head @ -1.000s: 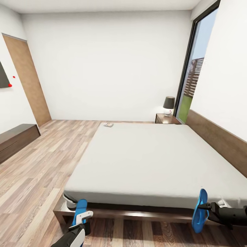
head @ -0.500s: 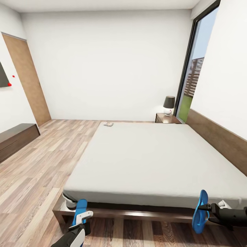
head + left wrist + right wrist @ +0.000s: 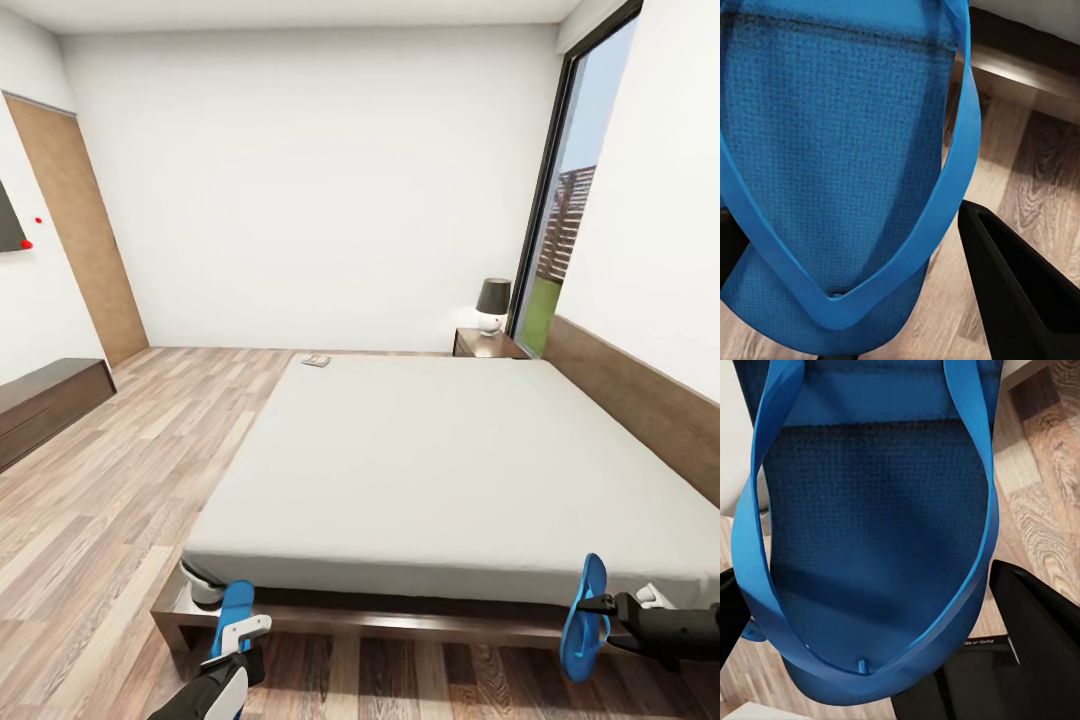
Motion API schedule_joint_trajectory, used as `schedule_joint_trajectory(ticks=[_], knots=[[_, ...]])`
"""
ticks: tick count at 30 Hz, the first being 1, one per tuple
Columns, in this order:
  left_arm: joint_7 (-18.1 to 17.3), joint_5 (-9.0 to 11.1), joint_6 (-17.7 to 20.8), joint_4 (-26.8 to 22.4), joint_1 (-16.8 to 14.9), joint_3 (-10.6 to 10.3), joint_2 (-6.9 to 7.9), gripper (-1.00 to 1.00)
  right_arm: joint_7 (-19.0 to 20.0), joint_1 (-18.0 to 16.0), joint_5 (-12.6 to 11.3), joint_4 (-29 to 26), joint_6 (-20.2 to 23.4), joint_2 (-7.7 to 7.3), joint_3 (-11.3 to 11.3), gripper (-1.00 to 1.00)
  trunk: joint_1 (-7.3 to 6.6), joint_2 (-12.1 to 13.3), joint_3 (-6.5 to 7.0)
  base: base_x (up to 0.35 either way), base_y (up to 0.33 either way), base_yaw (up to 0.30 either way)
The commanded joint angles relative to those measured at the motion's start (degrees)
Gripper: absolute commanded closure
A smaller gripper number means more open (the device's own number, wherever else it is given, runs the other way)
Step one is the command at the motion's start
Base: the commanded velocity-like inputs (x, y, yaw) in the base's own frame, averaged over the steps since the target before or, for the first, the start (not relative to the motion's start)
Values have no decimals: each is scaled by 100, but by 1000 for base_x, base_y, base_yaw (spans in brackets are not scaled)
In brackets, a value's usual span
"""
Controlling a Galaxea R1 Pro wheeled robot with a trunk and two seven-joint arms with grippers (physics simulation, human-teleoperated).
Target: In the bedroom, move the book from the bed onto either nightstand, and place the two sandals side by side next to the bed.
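both grippers, left (image 3: 238, 632) and right (image 3: 598, 606), are each clamping a blue sandal (image 3: 234, 606) (image 3: 584, 616) at the bed's (image 3: 430, 460) near side. they're looking light and floppy, so pinching the sole edge seems safest.

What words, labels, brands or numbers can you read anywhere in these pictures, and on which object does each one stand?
None can be read.
The book at the bed's far corner: any cover lettering is too small and blurred.
A small pale mark on the black part under the right sandal in the right wrist view: too blurred to read.
The left sandal: plain blue.
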Motion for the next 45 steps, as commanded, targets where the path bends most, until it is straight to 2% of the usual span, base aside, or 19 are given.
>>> schedule_joint_trajectory(ticks=[1, 8, 10, 16, 45], knots=[[38, 37, 31, -14, -2, -47, 4, 100, 41, -5, 32, 1, 14, -3, 1, 100, 23, -47, -26, 0, 0, 0], [44, 37, 31, -14, 0, -47, 4, 100, 18, -5, 39, 47, 14, 37, 14, 100, 177, -328, -152, 0, 0, 0], [43, 37, 31, -14, 1, -47, 4, 100, 14, -5, 56, 358, -15, 47, 22, 100, 221, -408, -187, 0, 0, 0], [41, 37, 31, -14, 3, -46, 4, 100, 36, -5, 291, 728, -433, 51, 26, 100, 353, -649, -295, 0, 0, 0], [44, 37, 31, -14, 6, -41, 4, 100, 30, -5, 331, 765, -487, 53, 26, 100, 990, -1812, -816, 0, 0, 0]])
